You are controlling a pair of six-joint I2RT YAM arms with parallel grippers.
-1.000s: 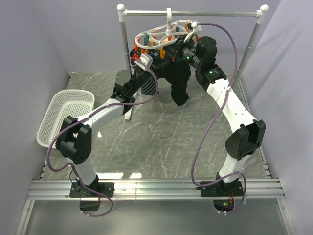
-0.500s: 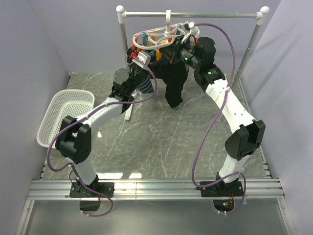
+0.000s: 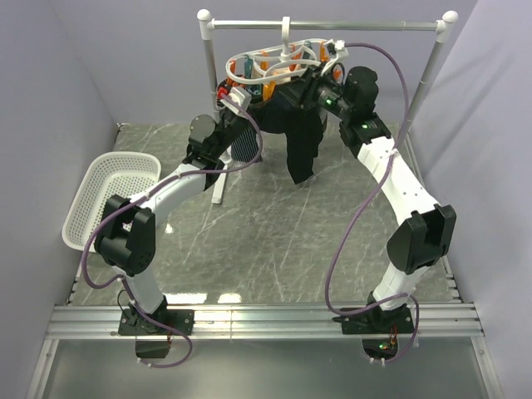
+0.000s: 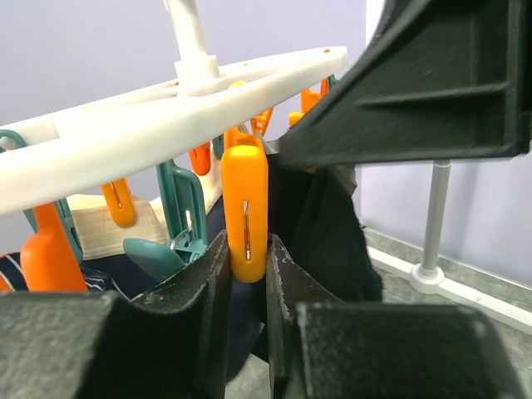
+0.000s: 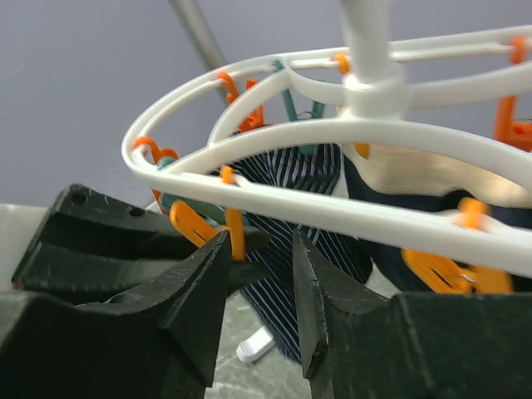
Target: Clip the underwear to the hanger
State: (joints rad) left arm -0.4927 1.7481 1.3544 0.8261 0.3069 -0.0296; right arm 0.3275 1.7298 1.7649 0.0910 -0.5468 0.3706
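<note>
Left gripper, seen from its own wrist camera: its two fingers are pinching, at a narrow gap, the lower end of an orange peg that is hanging from the hanger. I am judging that I am holding this peg by its side edges, so that its mouth is not squeezed open for the cloth. The underwear is hanging limp just below the hanger, directly behind that peg. Whether any peg is biting it I cannot tell. Right gripper: its jaws are standing partly apart and gripping nothing, hovering just under the hanger beside a second orange peg, with the striped garment dangling beyond. From overhead, both arms are meeting under the hanger, the underwear draping down between them.
</note>
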